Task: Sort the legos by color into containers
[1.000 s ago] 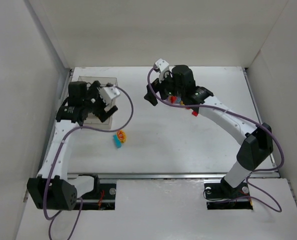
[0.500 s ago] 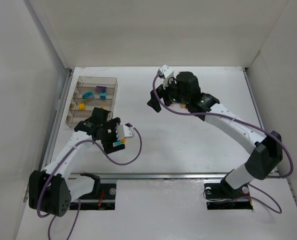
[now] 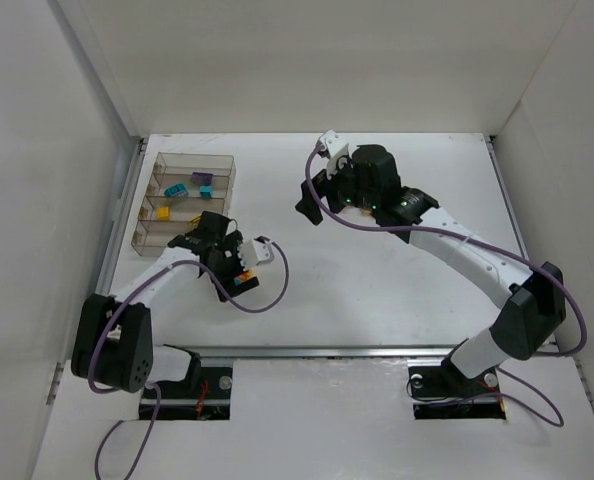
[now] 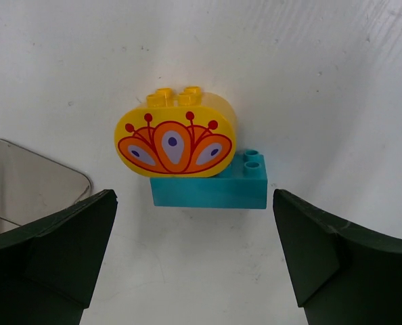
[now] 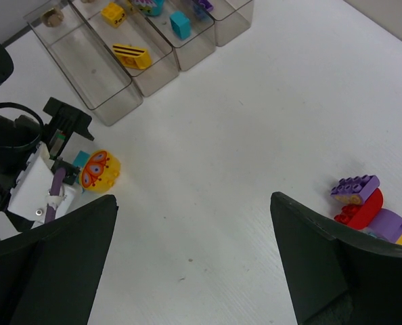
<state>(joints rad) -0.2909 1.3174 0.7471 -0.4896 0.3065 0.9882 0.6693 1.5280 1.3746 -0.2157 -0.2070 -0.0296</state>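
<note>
**Left fingers** [image 4: 59, 250], spread wide and empty, have swung away from the tray [image 3: 193, 156] to straddle a yellow brick [image 4: 176, 142] snapped onto a cyan brick [image 4: 211, 189]. The pair lies on the bench at five o'clock of the tray. The next pick looks lined up, and the pair probably needs splitting. **Right fingers** [image 5: 52, 271] hang wide and empty.

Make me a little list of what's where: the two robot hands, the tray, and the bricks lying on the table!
Left hand: open, low over the table, one finger on each side of the yellow flower brick, touching nothing
Yellow flower brick: stacked on a cyan brick, both lying beside the tray
Right hand: open, empty, high above the table
Tray: four compartments; yellow, cyan and purple bricks inside
Loose cluster: purple, red and yellow pieces together, far from the tray
</note>
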